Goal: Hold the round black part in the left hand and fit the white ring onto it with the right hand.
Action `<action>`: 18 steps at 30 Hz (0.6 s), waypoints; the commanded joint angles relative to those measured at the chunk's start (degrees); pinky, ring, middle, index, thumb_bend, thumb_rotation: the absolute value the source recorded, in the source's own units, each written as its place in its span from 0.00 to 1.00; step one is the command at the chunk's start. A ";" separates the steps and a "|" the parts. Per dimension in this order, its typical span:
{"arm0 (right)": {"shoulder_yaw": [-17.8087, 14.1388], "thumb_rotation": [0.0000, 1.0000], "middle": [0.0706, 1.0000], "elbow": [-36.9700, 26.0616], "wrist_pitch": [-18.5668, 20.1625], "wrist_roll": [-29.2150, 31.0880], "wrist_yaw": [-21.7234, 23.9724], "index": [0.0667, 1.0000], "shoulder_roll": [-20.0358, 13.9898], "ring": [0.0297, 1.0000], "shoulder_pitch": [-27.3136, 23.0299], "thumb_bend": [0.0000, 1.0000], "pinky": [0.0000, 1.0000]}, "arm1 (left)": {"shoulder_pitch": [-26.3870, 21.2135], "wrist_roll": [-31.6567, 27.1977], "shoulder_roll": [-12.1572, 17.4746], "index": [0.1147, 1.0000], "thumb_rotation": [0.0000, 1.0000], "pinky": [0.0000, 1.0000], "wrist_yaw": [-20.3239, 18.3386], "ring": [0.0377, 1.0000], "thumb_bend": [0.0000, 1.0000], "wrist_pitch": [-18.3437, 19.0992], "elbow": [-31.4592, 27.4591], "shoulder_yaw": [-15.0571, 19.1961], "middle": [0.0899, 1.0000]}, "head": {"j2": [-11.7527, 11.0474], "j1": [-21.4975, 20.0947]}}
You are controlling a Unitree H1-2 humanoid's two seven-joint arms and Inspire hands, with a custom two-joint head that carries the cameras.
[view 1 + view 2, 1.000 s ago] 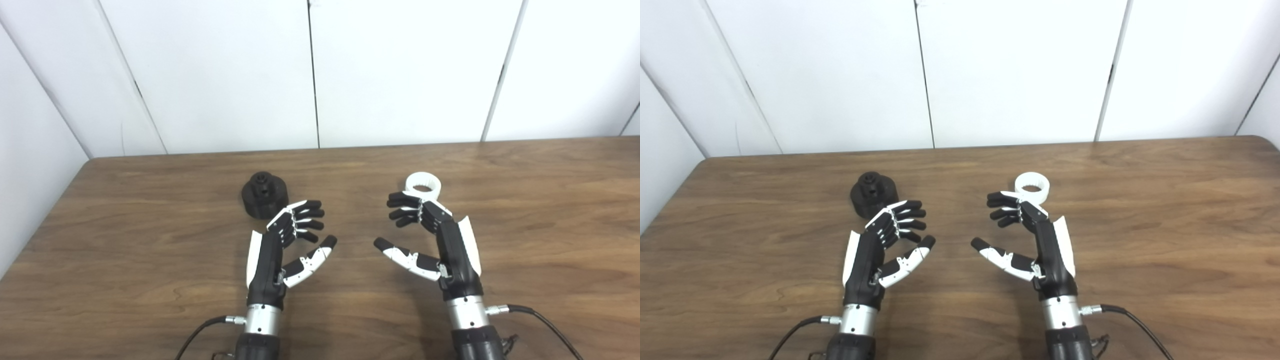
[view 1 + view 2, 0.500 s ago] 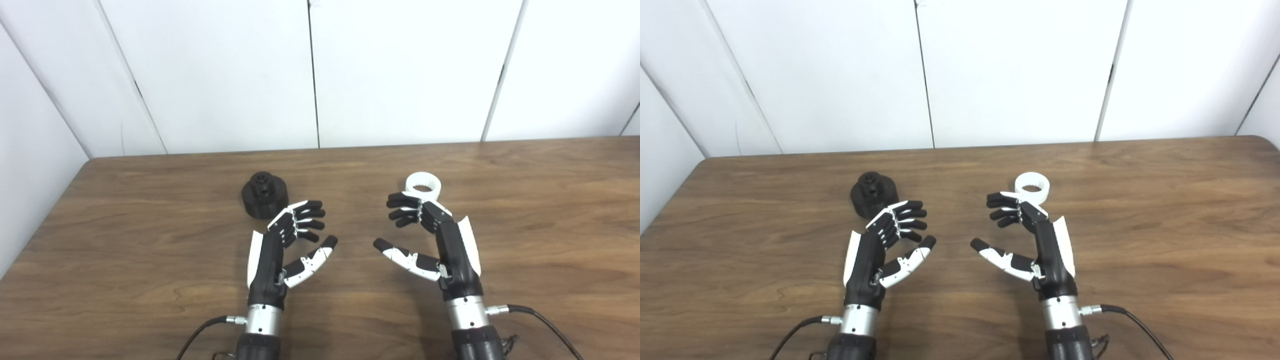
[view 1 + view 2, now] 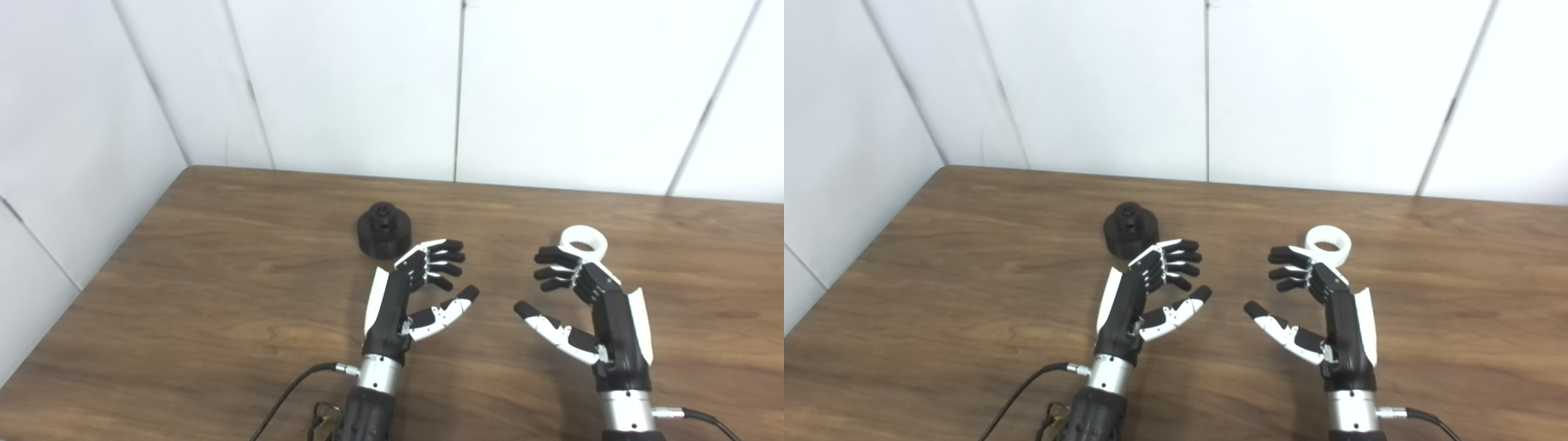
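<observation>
Neither part had been picked up: the black part (image 3: 384, 230) sat upright on the surface (image 3: 202, 288), and the ring (image 3: 584, 240) lay flat well to its right. The left hand (image 3: 416, 288) hung empty just in front of the black part and a little to its right, fingers curled loosely and apart from the thumb; the right hand (image 3: 579, 306) was likewise spread and empty, fingertips just short of the ring. The reach should probably go well if the left hand closed around the black part's wide base, leaving the raised hub on top clear for the ring. There were no containers in sight.
</observation>
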 commanded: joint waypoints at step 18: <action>-0.10 0.08 0.64 3.96 -2.55 -0.71 -0.13 0.65 -0.92 0.58 1.31 0.69 0.52 | -2.27 0.62 1.53 0.63 0.06 0.50 1.08 0.59 0.54 -0.45 -2.85 1.93 0.64 | -0.09 -0.83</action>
